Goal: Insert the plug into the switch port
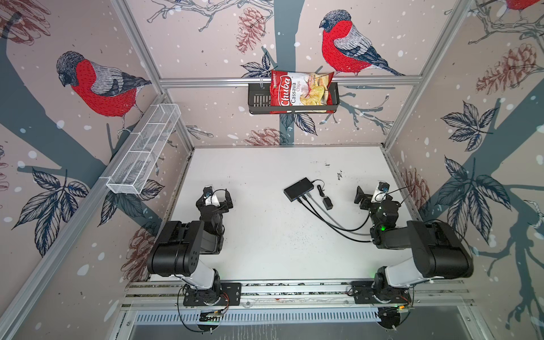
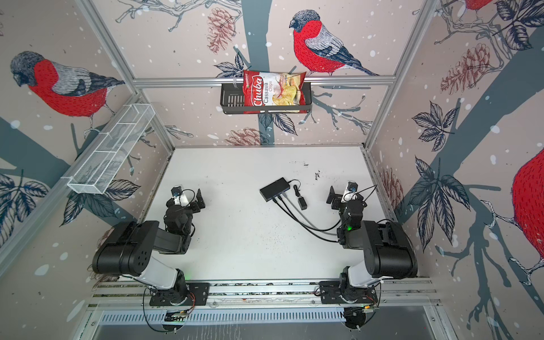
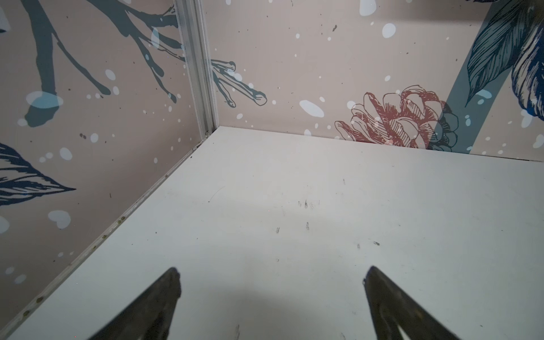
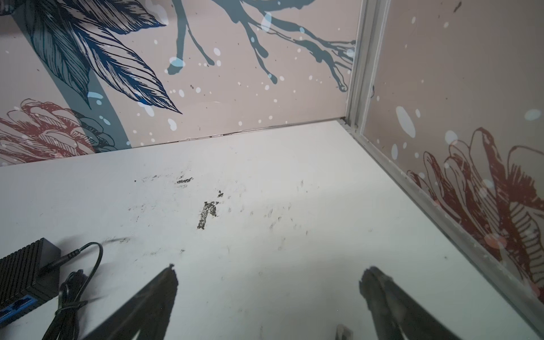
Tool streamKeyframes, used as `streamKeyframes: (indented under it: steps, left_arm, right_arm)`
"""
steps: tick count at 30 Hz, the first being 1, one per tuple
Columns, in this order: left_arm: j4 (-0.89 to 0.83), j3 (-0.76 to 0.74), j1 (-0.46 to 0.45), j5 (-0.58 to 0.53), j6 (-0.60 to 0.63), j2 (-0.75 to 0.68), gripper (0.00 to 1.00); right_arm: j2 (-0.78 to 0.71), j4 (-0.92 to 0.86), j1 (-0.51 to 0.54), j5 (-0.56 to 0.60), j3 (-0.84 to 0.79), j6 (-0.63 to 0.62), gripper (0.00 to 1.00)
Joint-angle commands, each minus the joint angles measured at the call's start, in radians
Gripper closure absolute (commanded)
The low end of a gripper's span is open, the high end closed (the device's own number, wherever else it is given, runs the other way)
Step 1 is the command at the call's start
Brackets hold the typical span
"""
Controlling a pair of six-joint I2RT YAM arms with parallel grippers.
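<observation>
"Where did the switch sit?"

"The flat black rectangular switch box point(image 1: 297, 188) lay askew on the white desk point(image 1: 265, 235), right of the middle in both top views. My right claw point(image 4: 269, 272) hung near it without touching it, jaws spread wide over bare desk, holding nothing."

"And the leads?"

"Three thin cables point(image 1: 302, 203), two black and one grey, met the box's near long side and ran back toward my right arm's base. I could not tell whether each plug sat fully home. A thin black cord point(image 1: 319, 188) left the box's far end and ended in a small black block point(image 1: 327, 203), which lay just beside the box."

"Your other claw?"

"My left claw point(image 3: 272, 273) was spread wide too and gripped nothing. It hung over the desk's left side, well apart from the switch box."
</observation>
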Motion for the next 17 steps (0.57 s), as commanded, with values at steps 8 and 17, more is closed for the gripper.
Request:
streamKeyframes:
  steps: [8,17]
  left_arm:
    - [0.058,-0.001,0.001,-0.008,-0.002,0.002,0.03]
    - [0.060,-0.002,-0.001,-0.010,0.000,0.002,0.03]
  right_arm:
    - [-0.006,0.007,0.009,0.047,0.003,0.011,0.01]
    - [-0.007,0.007,0.009,0.047,0.003,0.011,0.01]
